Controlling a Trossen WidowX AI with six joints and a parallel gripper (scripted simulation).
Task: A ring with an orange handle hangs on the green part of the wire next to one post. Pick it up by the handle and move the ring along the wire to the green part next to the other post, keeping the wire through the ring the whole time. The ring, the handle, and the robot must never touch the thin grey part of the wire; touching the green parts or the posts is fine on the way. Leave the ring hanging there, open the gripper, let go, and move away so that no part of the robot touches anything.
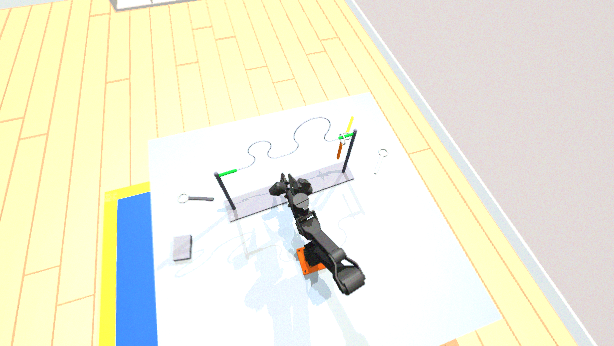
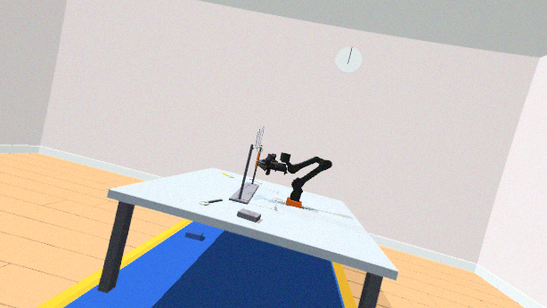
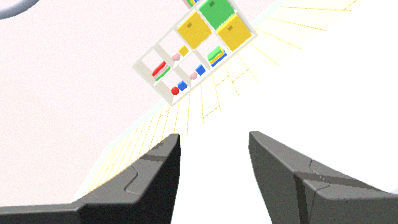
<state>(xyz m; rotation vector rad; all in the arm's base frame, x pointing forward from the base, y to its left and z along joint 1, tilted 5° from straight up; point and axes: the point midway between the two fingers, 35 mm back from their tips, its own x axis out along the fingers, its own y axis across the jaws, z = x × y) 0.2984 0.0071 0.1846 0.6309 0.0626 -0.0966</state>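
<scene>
The ring point(image 1: 344, 138) hangs on the green wire part at the right post point(image 1: 349, 152) in the top view, its orange handle point(image 1: 340, 150) point(image 2: 257, 158) pointing down. The thin grey wire point(image 1: 284, 157) winds to the other green part point(image 1: 228, 173) at the left post point(image 1: 226, 192) point(image 2: 246, 174). My gripper point(image 1: 286, 176) point(image 2: 260, 164) point(image 3: 214, 134) is partly open, with nothing between its fingers. It is near the middle of the wire frame on the robot's side, well left of the handle in the top view. A piece of wire point(image 3: 17, 12) shows top left in the wrist view; the handle is not visible there.
A loose ring with a dark handle point(image 1: 201, 199) point(image 2: 216, 200) and a grey block point(image 1: 182, 248) point(image 2: 249, 215) lie on the left. A pale ring tool point(image 1: 378, 162) lies right of the right post. A yellow stick point(image 1: 350, 124) point(image 2: 227, 174) lies behind it. The base plate point(image 1: 255, 204) joins the posts.
</scene>
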